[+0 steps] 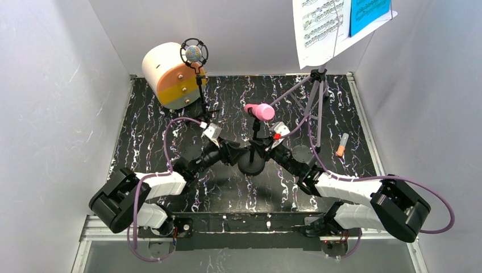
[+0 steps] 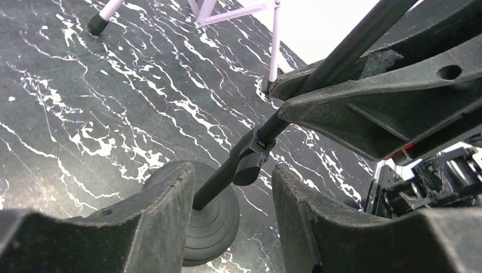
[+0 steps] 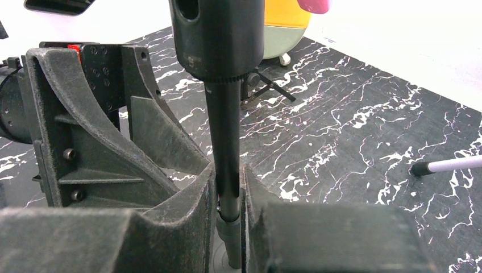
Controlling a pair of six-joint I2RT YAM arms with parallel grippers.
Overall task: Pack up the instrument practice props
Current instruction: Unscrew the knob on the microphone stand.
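The pink toy microphone (image 1: 259, 110) sits atop a thin black stand pole (image 2: 239, 165) with a round black base (image 1: 252, 164) at mid table. My right gripper (image 3: 228, 173) is shut on this pole (image 3: 223, 131) just above its lower joint; in the top view it (image 1: 264, 149) comes in from the right. My left gripper (image 2: 233, 173) is open, its fingers on either side of the lower pole above the base (image 2: 213, 219); it (image 1: 239, 152) comes in from the left. The purple silver-headed microphone (image 1: 194, 54) stands on its black tripod at the back left.
The cream cylinder box (image 1: 165, 71) stands behind the purple microphone. The lilac music rack (image 1: 315, 94) on tripod legs stands at the back right, holding a white page (image 1: 318, 28) and a blue page (image 1: 366, 14). A small orange-grey piece (image 1: 341, 145) lies at the right.
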